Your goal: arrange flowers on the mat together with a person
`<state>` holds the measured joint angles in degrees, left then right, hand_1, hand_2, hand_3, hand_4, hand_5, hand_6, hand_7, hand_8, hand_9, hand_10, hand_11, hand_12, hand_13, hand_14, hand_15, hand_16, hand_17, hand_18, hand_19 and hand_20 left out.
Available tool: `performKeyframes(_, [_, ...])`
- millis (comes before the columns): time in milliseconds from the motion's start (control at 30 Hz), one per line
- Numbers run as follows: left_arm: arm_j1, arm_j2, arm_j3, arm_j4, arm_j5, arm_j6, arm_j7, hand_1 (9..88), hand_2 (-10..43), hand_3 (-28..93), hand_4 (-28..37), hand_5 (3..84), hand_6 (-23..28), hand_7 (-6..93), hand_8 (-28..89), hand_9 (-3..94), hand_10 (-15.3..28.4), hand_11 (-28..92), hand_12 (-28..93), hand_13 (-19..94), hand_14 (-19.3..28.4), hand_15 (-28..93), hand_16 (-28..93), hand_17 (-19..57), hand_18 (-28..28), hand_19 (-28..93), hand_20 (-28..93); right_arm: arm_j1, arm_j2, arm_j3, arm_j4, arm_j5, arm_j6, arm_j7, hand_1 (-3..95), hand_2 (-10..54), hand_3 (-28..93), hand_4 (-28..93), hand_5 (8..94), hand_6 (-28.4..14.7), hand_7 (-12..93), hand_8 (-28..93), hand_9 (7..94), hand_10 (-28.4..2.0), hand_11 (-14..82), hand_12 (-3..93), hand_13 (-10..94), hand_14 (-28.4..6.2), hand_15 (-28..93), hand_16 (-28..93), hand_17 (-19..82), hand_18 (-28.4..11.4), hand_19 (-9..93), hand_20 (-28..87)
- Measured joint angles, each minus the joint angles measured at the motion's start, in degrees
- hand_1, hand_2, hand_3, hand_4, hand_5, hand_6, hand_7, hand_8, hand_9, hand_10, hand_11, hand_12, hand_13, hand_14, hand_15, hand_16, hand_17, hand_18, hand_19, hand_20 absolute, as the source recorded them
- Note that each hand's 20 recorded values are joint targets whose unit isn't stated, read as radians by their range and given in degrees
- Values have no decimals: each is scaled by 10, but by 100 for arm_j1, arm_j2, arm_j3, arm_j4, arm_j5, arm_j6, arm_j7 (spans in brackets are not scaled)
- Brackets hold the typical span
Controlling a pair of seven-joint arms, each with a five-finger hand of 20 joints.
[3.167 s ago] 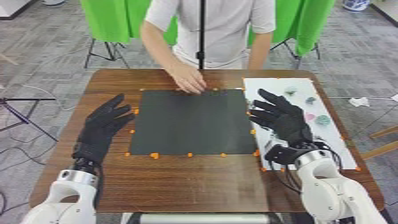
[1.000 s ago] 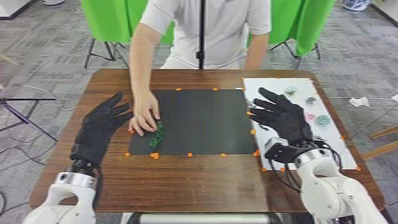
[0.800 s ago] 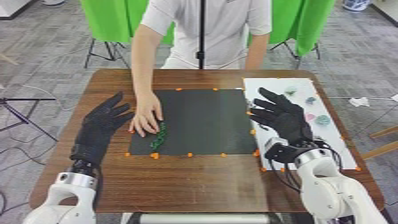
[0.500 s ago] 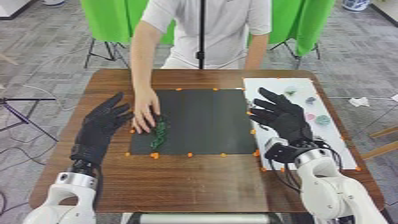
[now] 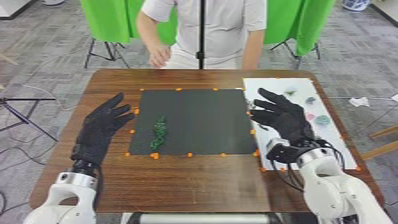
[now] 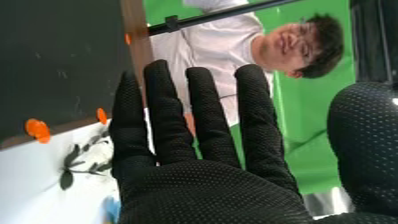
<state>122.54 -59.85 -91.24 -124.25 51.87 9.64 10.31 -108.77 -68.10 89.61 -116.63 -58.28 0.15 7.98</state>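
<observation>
The green sprig [image 5: 159, 134] lies on the brown counter [image 5: 191, 187], on the black mat [image 5: 200, 120] near its left edge. A white sheet [image 5: 266, 87] is at right. The left hand [image 5: 99, 125] and right hand [image 5: 284, 120] are open, fingers extended. A leafy stem [image 6: 69, 167] lies on the sheet.

This looks like a robotics lab or test room: two white robot arms [image 5: 75, 192] come in over a wooden table [image 5: 204, 187], where orange tabs [image 5: 155, 156] line the edges of a black mat [image 5: 200, 120]. Green cloths [image 5: 108, 20] hang behind it, black stand legs [image 5: 110, 52] rest on grey, office-like carpet [image 5: 53, 60], and loose cables [image 5: 22, 158] trail across the floor on the left.
</observation>
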Motion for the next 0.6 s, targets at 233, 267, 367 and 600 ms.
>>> performKeyframes(233, [16, -5, -1, -11, 5, 21, -1, 243, 59, 781, -267, 350, 60, 115, -87, 329, 174, 218, 91, 246, 241, 389, -50, -101, 265, 450, 92, -88, 689, 559, -62, -125, -32, 35, 189, 49, 794, -278, 443, 37, 167, -128, 486, -126, 98, 139, 451, -176, 389, 148, 156, -232, 635, 260])
performKeyframes(267, [19, -6, -2, -12, 6, 24, -1, 243, 59, 781, -267, 350, 60, 116, -87, 329, 174, 218, 91, 246, 241, 389, -50, -101, 265, 449, 91, -119, 812, 674, -69, -184, -19, 42, 195, 46, 791, -276, 445, 37, 169, -129, 490, -126, 101, 140, 462, -175, 405, 143, 167, -234, 649, 266])
performKeyframes(367, [22, -6, -2, -12, 7, 29, -1, 244, 58, 782, -266, 350, 60, 116, -87, 329, 174, 218, 91, 246, 241, 389, -49, -101, 265, 450, 91, -257, 1189, 995, -114, -645, 78, 100, 219, 22, 790, -269, 469, 26, 172, -128, 522, -132, 120, 142, 509, -165, 456, 137, 223, -234, 691, 276])
performKeyframes(600, [22, 1, -7, -17, 5, 78, 13, 244, 58, 783, -266, 350, 61, 116, -87, 329, 174, 219, 90, 246, 241, 390, -50, -101, 265, 450, 91, -748, 2137, 1108, -272, -3016, 1552, 1091, 259, -13, 764, -250, 483, 13, 170, -125, 558, -138, 157, 147, 570, -149, 533, 115, 306, -223, 773, 254])
